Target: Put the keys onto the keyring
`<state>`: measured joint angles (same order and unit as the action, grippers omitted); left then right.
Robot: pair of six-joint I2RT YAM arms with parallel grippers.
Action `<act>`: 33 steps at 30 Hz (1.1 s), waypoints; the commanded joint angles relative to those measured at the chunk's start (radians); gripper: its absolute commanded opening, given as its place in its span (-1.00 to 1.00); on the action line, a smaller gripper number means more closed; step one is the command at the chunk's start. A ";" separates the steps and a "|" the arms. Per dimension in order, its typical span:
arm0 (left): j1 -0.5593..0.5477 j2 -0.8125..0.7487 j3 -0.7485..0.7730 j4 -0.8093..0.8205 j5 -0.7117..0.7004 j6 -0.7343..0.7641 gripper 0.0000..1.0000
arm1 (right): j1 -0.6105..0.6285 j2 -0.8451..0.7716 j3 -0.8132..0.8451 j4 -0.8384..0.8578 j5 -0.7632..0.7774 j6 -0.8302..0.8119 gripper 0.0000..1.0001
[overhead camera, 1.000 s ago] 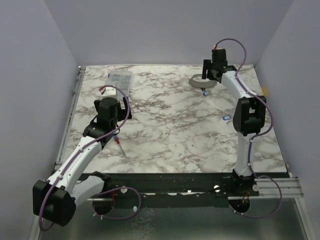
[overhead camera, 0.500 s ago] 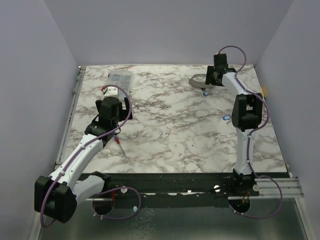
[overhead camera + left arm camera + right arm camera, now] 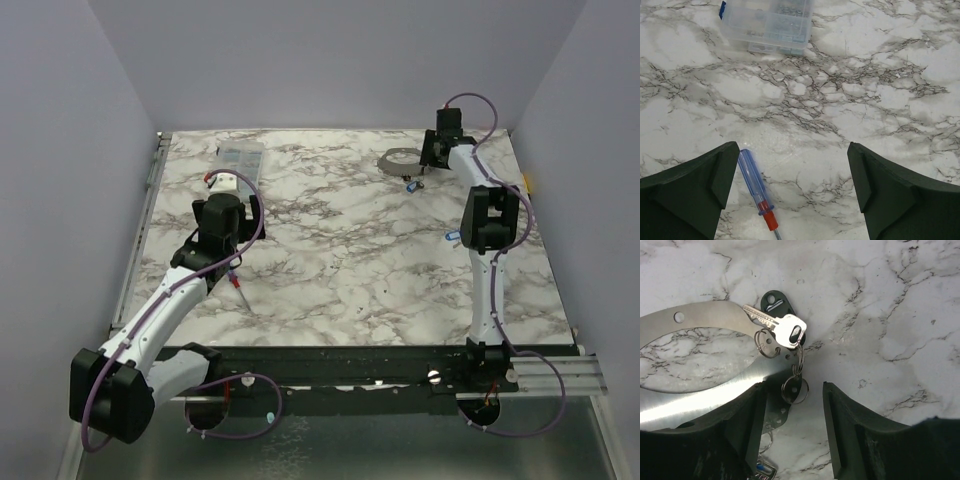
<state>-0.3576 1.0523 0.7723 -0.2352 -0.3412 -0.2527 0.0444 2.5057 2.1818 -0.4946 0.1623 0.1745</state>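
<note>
keyring: the ring (image 3: pixel 695 365), a wide flat grey metal band with small holes, lies flat at the far right of the table (image 3: pixel 350 250), just under the right gripper; seen small in the top view (image 3: pixel 400 160).
keys: one pale silver key (image 3: pixel 782 330) rests across the ring's edge, a dark tag (image 3: pixel 775 301) just behind it. Small split rings (image 3: pixel 794 387) trail from it toward the camera. A blue-headed key (image 3: pixel 409 186) lies just beside the ring; another blue key (image 3: pixel 451 238) sits well apart, mid-right.
right gripper: (image 3: pixel 792 425) jaws parted, holding nothing, hovering low over the key cluster, fingers straddling the small rings.
left gripper: (image 3: pixel 792 185) jaws wide apart, empty, over bare marble on the left side.
nearby: screwdriver (image 3: pixel 757 192) with clear blue handle just beside the left finger; clear box (image 3: pixel 767 22) at the far left.
step: approach to the first pick; I judge nothing threaded on yet, beyond what already hangs together.
next move: likely calls for a fine descent and a pinch on the thin key or ring edge without sliding either on slick marble.
</note>
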 commanded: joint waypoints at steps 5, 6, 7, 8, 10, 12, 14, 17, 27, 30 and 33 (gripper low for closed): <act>-0.006 0.015 0.034 -0.015 -0.022 0.010 0.97 | -0.038 0.077 0.097 0.033 -0.117 0.023 -0.09; -0.006 0.017 0.035 -0.014 -0.022 0.010 0.97 | -0.038 0.085 0.107 0.027 -0.134 0.023 -0.13; -0.005 0.019 0.035 -0.013 -0.021 0.010 0.98 | -0.038 0.089 0.115 0.017 -0.138 0.023 -0.17; -0.005 0.021 0.036 -0.013 -0.021 0.010 0.98 | -0.038 0.089 0.114 0.013 -0.142 0.027 -0.20; -0.004 0.021 0.037 -0.013 -0.020 0.010 0.98 | -0.038 0.078 0.093 0.007 -0.155 0.031 -0.20; -0.006 0.021 0.038 -0.015 -0.022 0.012 0.97 | -0.038 0.072 0.078 -0.024 -0.186 0.034 -0.20; -0.005 0.020 0.037 -0.014 -0.022 0.011 0.98 | -0.038 0.062 0.053 -0.052 -0.186 0.045 -0.20; -0.004 0.017 0.036 -0.014 -0.020 0.010 0.97 | -0.038 0.052 0.010 -0.069 -0.178 0.046 -0.20; -0.006 0.000 0.032 -0.014 -0.017 0.009 0.98 | -0.038 0.085 0.069 -0.168 -0.109 0.030 -0.64; -0.005 -0.004 0.033 -0.014 -0.018 0.009 0.98 | -0.038 0.055 0.019 -0.161 -0.107 0.029 -0.80; -0.006 -0.008 0.033 -0.012 -0.015 0.007 0.98 | -0.038 0.014 -0.045 -0.149 -0.115 0.028 -0.96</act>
<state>-0.3576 1.0676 0.7780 -0.2348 -0.3450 -0.2493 0.0067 2.5408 2.2261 -0.5297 0.0307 0.2100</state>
